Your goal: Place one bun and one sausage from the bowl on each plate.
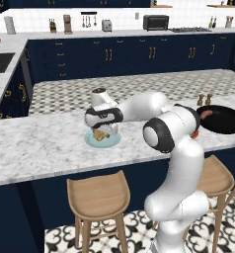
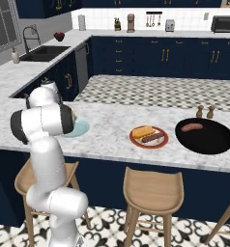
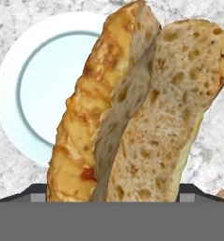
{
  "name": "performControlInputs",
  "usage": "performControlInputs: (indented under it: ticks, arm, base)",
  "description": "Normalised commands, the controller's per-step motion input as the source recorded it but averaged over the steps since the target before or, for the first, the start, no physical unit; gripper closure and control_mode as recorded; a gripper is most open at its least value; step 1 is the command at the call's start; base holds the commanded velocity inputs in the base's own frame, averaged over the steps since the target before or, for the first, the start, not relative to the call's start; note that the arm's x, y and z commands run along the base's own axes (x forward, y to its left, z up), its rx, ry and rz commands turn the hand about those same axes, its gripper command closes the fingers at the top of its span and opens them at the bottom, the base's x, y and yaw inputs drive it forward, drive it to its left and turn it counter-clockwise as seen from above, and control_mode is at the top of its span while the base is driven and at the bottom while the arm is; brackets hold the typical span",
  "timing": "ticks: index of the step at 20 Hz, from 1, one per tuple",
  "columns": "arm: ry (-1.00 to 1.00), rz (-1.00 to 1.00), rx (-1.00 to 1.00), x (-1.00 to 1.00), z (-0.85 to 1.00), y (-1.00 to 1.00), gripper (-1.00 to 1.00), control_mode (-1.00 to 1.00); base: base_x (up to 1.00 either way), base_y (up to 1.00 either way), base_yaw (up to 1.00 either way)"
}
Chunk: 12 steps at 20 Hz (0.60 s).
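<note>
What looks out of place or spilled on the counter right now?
Nothing stands out. The red-rimmed plate holds its bun and sausage, one sausage lies in the bowl, and a bun hangs over the blue plate.

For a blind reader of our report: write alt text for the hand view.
A split bun, golden crust on one side and pale crumb on the other, stands close to the camera between the gripper fingers. Behind it a light blue plate lies on a grey-white marble counter.
</note>
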Motion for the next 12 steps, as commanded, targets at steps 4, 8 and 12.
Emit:
performControlInputs:
  ticks: [4, 8, 12]
  arm:
    - [0.12, -0.07, -0.01, 0.94, -0.44, 0.03, 1.0, -1.0]
    - [0.1, -0.02, 0.0, 0.48, -0.44, 0.07, 1.0, -1.0]
    - [0.04, -0.01, 0.0, 0.34, -0.43, 0.05, 1.0, -1.0]
  base:
    - [0.0, 0.0, 0.0]
    - [0.0, 0.0, 0.0]
    - [0.0, 0.0, 0.0]
